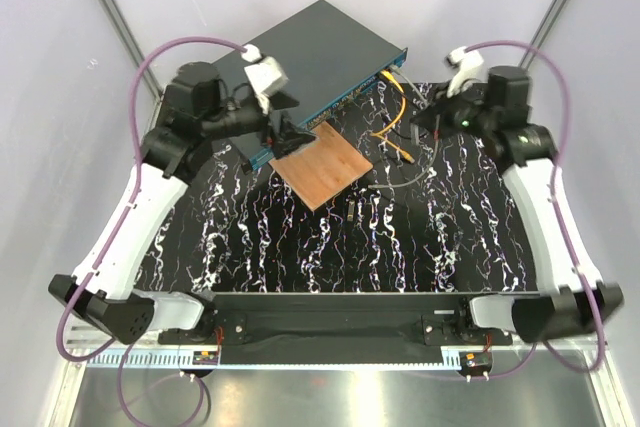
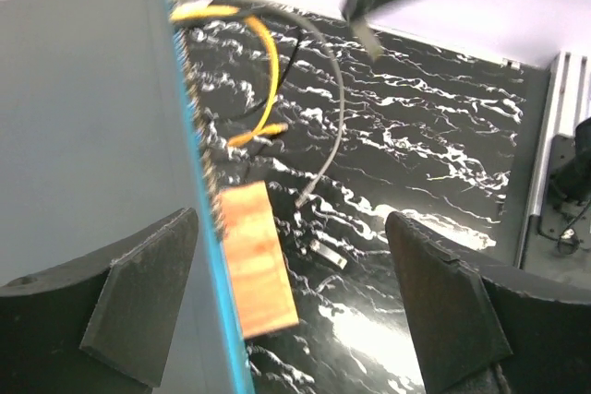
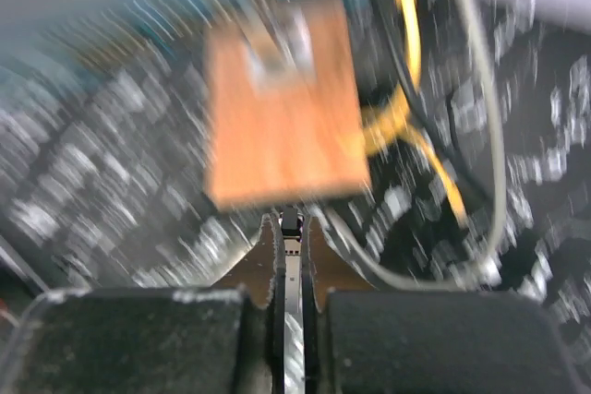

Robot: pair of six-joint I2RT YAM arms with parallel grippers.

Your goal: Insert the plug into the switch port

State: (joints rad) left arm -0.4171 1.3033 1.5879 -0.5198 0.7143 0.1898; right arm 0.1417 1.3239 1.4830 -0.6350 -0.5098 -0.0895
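Observation:
The switch (image 1: 315, 52) is a flat dark grey box at the back, its blue socket face (image 1: 330, 107) turned toward the table's middle. In the left wrist view the switch (image 2: 83, 126) fills the left side. My left gripper (image 1: 283, 137) is open and empty at the switch's near left corner. One finger (image 2: 138, 302) is over the switch top and the other (image 2: 443, 306) is over the table. My right gripper (image 1: 430, 122) is shut on a thin silver plug (image 3: 292, 256) with a dark tip, held above the table right of the switch. The plug also shows in the left wrist view (image 2: 367, 39).
A brown square board (image 1: 322, 165) lies in front of the blue face. A yellow cable (image 1: 398, 107) and a grey cable (image 1: 405, 179) trail from the switch's right end. A small metal piece (image 2: 328, 254) lies on the black marbled table (image 1: 330, 257).

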